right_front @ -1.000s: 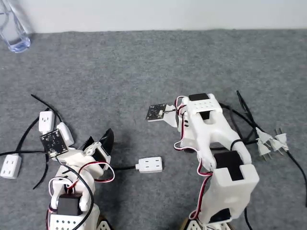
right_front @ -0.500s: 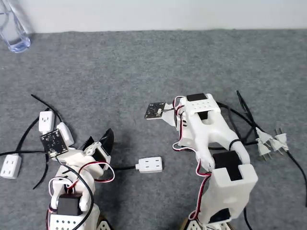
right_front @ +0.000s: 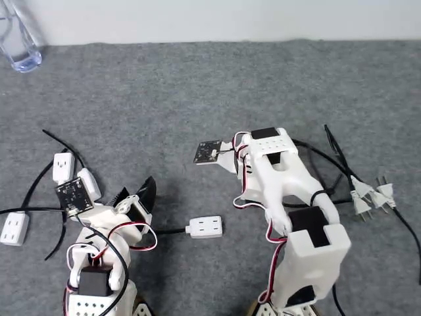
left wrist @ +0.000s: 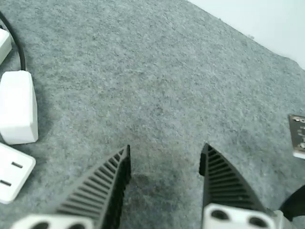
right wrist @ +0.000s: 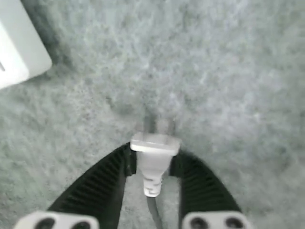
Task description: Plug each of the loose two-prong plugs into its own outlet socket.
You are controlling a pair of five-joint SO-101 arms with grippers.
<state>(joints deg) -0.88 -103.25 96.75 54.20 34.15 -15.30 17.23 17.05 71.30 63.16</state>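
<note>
High view: the right arm (right_front: 289, 191) is found shifted slightly toward the left arm's side versus the earlier frame, with a free socket (right_front: 204, 227) near it and loose plugs (right_front: 365, 197) well apart on the counter (right_front: 197, 85). Left wrist view: the left gripper (left wrist: 167, 149) is held with fingers apart, nothing between them. Right wrist view: the right gripper (right wrist: 154, 153) fingers are clamped on a plug (right wrist: 153, 164), its long axis along the fingers and prongs past the fingertips; the socket (right wrist: 19, 52) is seen beyond the fingertips, off to one side, so realignment is judged needed.
</note>
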